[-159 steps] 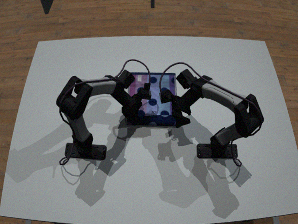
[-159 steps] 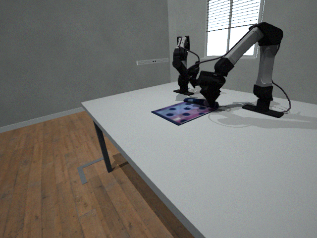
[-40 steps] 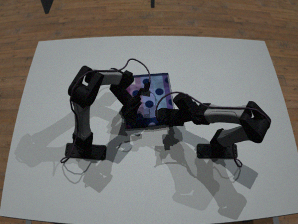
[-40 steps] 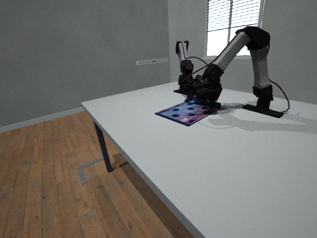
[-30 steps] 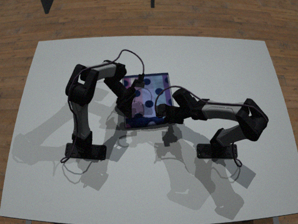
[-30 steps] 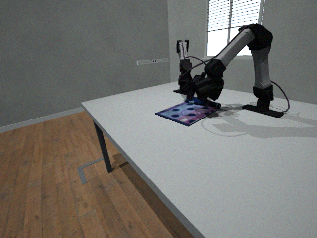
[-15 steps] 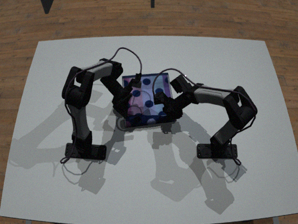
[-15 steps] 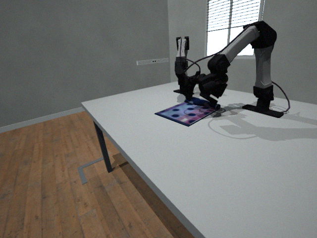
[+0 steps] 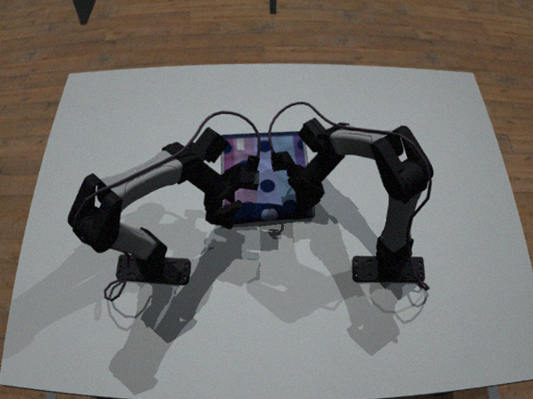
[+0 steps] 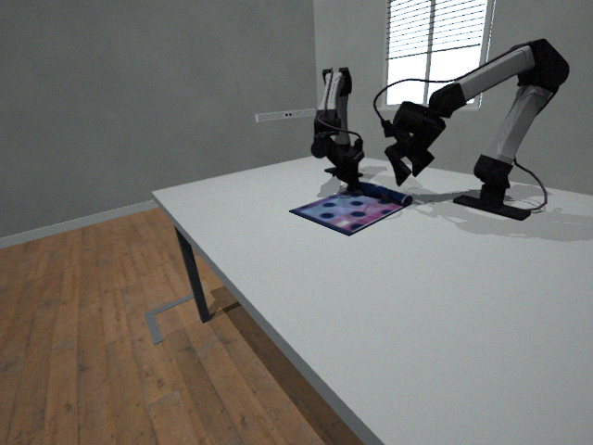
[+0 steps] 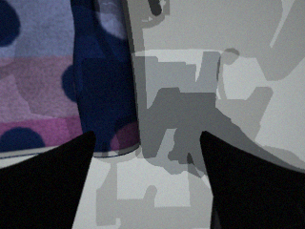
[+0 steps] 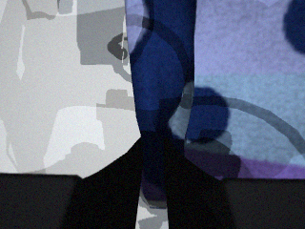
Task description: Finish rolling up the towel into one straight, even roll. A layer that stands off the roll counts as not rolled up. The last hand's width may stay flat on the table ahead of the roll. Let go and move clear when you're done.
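Towel on the worktop (image 9: 364, 359) (image 10: 383, 287), rolled edge (image 9: 282, 213) (image 10: 383, 192) (image 11: 107, 95) (image 12: 159, 86) facing the arm bases, long axis running side to side between arms, flat part extending away, left hand (image 9: 226, 213) (image 10: 408, 179) (image 11: 149, 135) open, right hand (image 9: 304, 201) (image 10: 354, 187) (image 12: 153, 138) gripping the roll's end.

Legible texts, labels, brands, numbers or signs: none, neither on the towel (image 9: 267, 195) (image 10: 354, 210) (image 11: 40, 91) (image 12: 248, 52), taken as landmark, nor on the table (image 9: 267, 354) (image 10: 383, 268) beneath it, nor on the arms above and beside it.
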`<state>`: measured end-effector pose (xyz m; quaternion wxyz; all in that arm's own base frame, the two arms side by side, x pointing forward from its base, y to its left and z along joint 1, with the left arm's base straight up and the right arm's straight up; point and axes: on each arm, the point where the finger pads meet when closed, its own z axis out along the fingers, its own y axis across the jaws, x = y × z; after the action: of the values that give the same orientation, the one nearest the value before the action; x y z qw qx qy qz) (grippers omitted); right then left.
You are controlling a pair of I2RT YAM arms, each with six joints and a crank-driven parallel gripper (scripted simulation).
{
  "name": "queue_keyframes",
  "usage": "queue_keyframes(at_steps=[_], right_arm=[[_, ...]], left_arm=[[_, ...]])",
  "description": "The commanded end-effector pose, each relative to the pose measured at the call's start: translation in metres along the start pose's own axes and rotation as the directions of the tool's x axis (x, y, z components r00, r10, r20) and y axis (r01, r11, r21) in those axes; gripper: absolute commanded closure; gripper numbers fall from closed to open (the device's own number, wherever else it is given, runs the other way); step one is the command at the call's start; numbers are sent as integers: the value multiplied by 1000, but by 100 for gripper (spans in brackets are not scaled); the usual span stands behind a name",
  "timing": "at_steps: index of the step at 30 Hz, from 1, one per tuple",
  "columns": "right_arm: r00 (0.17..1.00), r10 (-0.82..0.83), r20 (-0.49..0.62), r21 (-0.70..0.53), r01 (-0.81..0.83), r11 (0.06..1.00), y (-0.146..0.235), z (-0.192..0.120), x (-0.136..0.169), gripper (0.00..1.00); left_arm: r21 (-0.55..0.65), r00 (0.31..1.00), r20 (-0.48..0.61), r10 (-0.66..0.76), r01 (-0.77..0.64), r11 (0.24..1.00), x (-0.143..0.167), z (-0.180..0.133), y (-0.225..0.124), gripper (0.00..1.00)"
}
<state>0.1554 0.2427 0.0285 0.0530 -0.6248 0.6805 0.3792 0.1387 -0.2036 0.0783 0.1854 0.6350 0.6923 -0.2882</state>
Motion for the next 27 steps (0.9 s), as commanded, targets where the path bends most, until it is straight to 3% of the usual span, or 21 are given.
queue_keyframes(at_steps=[1, 10, 27], right_arm=[[997, 69, -30, -136, -72, 988, 13, 0, 5, 84], [986, 158, -55, -244, -167, 955, 13, -2, 4, 84], [984, 169, -58, -257, -178, 950, 8, 7, 11, 84]], left_arm=[[-274, 997, -11, 76, -76, 959, -7, 5, 16, 6], [-458, 977, -50, 209, -209, 864, -12, 11, 9, 3], [-395, 954, -50, 297, -292, 871, -11, 4, 27, 2]])
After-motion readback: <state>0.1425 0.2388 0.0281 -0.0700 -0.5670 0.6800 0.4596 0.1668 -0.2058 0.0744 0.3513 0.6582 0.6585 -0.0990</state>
